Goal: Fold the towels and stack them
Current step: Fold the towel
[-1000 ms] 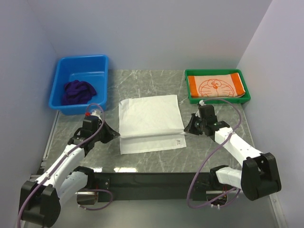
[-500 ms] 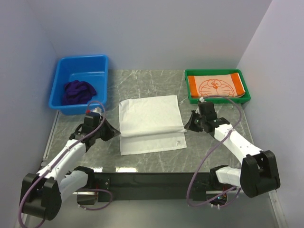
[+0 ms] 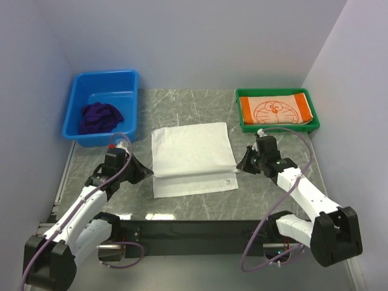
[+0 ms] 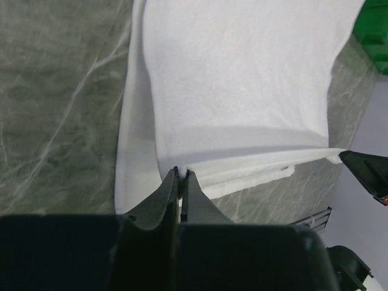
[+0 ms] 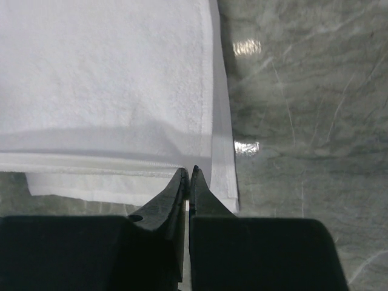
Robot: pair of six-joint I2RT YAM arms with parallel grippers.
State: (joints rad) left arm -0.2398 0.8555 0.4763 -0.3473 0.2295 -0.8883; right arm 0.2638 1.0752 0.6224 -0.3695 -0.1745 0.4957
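Left pincer (image 4: 182, 173) is pressed together, a sliver of white cloth nipped between its tips: it has the white towel (image 4: 242, 73) by the left end of the upper layer's near edge. Right pincer (image 5: 187, 171) is just as tight, clamped on the right end of that same edge, right by the stitched hem.

Out from there, the upper layer rides a little above the lower one (you can see the shadow under it in both wrist views). A strip of the lower layer shows along the side nearer the arms. The white towel lies in the middle of the worktop (image 3: 182, 109), partway through its fold by my reading.

This cloth is soft, light and limp. It will sag between the two holds and follow wherever they go, so both ends need to travel together or the edge will skew. The hold is thin, only one layer at the very rim, and it could slip out if tugged. The hemmed corners are the best places to grip, being the firmest part.

Further out, the orange towel (image 3: 276, 111) lies flat and folded in the green tray (image 3: 276, 128) at the far right corner. The purple towel (image 3: 100, 117) sits bunched in the blue tub (image 3: 103, 82) at the far left corner, not yet folded.
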